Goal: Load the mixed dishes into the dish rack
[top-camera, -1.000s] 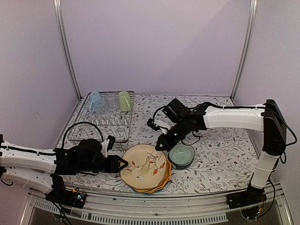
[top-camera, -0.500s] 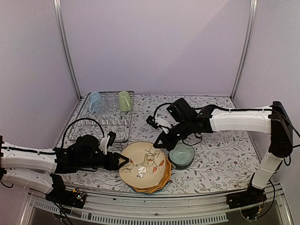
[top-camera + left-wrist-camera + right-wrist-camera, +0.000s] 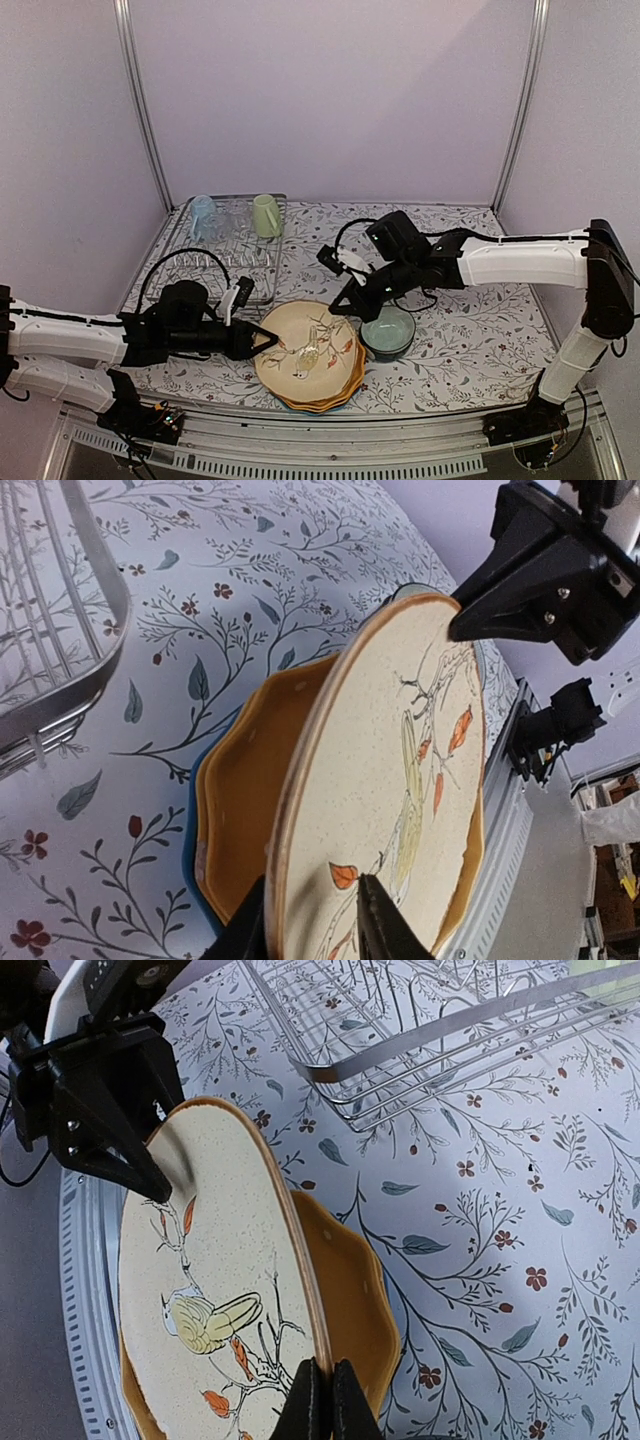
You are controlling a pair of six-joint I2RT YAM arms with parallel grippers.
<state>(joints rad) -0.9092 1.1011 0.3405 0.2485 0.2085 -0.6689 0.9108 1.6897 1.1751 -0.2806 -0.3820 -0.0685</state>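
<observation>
**A:** What is different from a second ago?

**B:** The bird plate (image 3: 308,350) was already tipped up then. Now it is tipped higher off the yellow plate (image 3: 250,780) beneath it. Its far-left side is raised, and its near edge still seems to rest on the pile.

**A:** And the left gripper (image 3: 262,340)?

**B:** It stood wider a moment ago, and now it has closed in on the near-left rim. The left wrist view shows one finger on the picture face and the other behind the plate, so it is closing on the edge.

**A:** The right one?

**B:** The right gripper (image 3: 345,302) has stayed pressed tight together and holds the plate. Its tips pinch the plate's far-right rim, just left of the bowl (image 3: 388,332), steadying or levering it.

**A:** What does that mean for the job?

**B:** I'd say the first plate is nearly free of the stack. The rack (image 3: 235,262) is to the far left, with a blue mug (image 3: 204,215) and a green mug (image 3: 266,215) already standing at its far end. The plates and the bowl are still to go.

**A:** Any risk?

**B:** It is only a rim pinch. Once the right gripper backs off, the plate could swing or slip, so a slow lift before carrying it toward the tines seems wise.
</observation>
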